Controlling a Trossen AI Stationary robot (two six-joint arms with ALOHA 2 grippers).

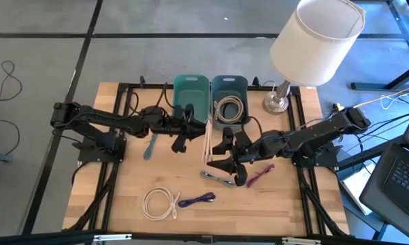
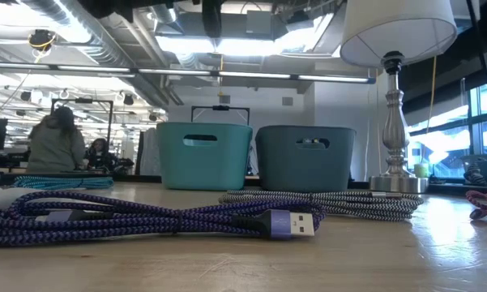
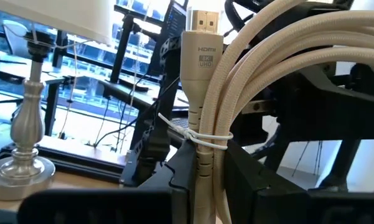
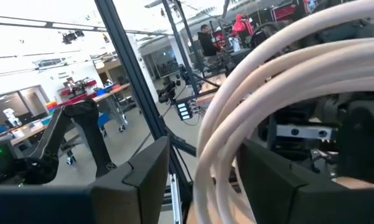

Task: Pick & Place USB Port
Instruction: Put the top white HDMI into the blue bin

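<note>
A cream cable bundle (image 1: pixel 207 139), tied with a thin wire and ending in a gold plug marked HDMI (image 3: pixel 202 25), hangs between my two arms in front of the bins. My left gripper (image 1: pixel 186 129) is shut on it, and its wrist view shows the bundle (image 3: pixel 236 93) standing up between the fingers. My right gripper (image 1: pixel 229 155) is open. The bundle's loops (image 4: pixel 230 124) pass between its fingers, with a gap on one side. Neither gripper shows in the low view. My left gripper pinches the cream bundle between its two fingers (image 3: pixel 183 177) just below the wire tie (image 3: pixel 202 138), at the plug's moulded body. The plug points away from the wrist. The bundle is lifted off the table.
A teal bin (image 1: pixel 191 95) and a dark bin (image 1: pixel 228 87) holding a coiled cable (image 1: pixel 229 109) stand at the far edge, beside a lamp (image 1: pixel 280 101). On the table lie blue (image 1: pixel 150 145), white (image 1: pixel 160 202), purple (image 2: pixel 292 223), striped (image 2: pixel 324 203) and magenta (image 1: pixel 260 175) cables.
</note>
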